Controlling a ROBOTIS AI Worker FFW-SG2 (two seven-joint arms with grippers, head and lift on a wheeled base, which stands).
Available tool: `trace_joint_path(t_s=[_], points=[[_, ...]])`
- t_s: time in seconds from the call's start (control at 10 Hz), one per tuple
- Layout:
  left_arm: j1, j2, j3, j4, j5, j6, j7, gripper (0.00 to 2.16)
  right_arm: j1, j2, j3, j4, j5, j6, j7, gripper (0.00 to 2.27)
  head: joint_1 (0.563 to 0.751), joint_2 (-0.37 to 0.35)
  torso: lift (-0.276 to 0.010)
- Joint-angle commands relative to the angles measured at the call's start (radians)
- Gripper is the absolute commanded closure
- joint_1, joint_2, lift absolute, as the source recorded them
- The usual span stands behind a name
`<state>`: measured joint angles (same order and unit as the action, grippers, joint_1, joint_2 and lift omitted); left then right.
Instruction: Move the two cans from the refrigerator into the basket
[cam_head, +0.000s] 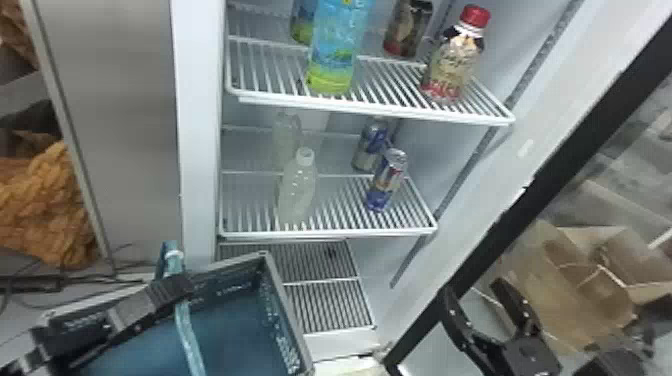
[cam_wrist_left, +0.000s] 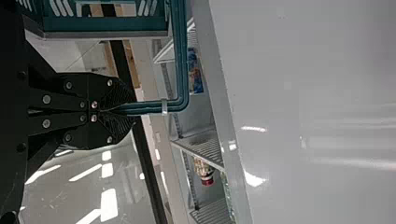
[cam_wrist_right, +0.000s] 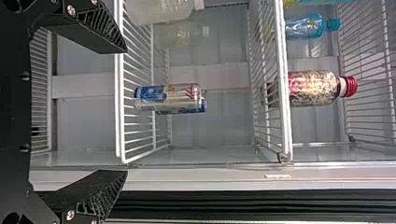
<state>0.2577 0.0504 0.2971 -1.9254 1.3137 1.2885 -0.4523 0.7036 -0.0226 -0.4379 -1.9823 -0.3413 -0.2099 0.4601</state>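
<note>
My left gripper (cam_head: 175, 290) is at the lower left in the head view, over the blue basket (cam_head: 287, 320). In the left wrist view, the left gripper (cam_wrist_left: 133, 109) is shut on the teal basket handle (cam_wrist_left: 180, 60). At the lower right stands my right gripper (cam_head: 482, 305), outside the refrigerator beside its door; in the right wrist view, the right gripper (cam_wrist_right: 126, 112) has its fingers wide apart with nothing between them. Both cans stand upright on the middle shelf: the front can (cam_head: 386, 180) and, close behind it, the rear can (cam_head: 370, 145). The front can (cam_wrist_right: 168, 95) partly covers the other.
Two clear bottles, the nearer one (cam_head: 297, 190), stand left of the cans. The shelf above (cam_head: 380, 107) holds a blue bottle (cam_head: 335, 45), a red-capped bottle (cam_head: 452, 60) and a dark can (cam_head: 407, 27). The black-edged door (cam_head: 500, 220) slants along the right, with a cardboard box (cam_head: 580, 300) beyond.
</note>
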Motion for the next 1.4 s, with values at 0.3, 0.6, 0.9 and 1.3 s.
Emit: trace_joint_path(t_s=[0.3,0.6,0.9,1.3], points=[[-0.032,-0.001,-0.012,0.0,0.0,0.007,0.003,1.21,-0.149,-0.027,0.061,0.148,0.0,-0.045,-0.031,0.12,0.695,-0.35,-0.219],[-0.049,-0.001,-0.022,0.005,-0.004,0.01,0.004,1.21,-0.213,-0.034,0.071,0.194,0.008,-0.05,-0.054,0.12,0.695,-0.35,-0.219],[-0.057,0.0,-0.03,0.007,-0.004,0.01,0.004,1.21,-0.269,-0.045,0.091,0.229,0.036,-0.05,-0.072,0.12,0.695,-0.35,-0.219],[-0.061,0.002,-0.036,0.012,-0.002,0.01,0.004,1.21,-0.377,-0.054,0.101,0.3,0.084,-0.05,-0.092,0.12,0.695,-0.35,-0.219]])
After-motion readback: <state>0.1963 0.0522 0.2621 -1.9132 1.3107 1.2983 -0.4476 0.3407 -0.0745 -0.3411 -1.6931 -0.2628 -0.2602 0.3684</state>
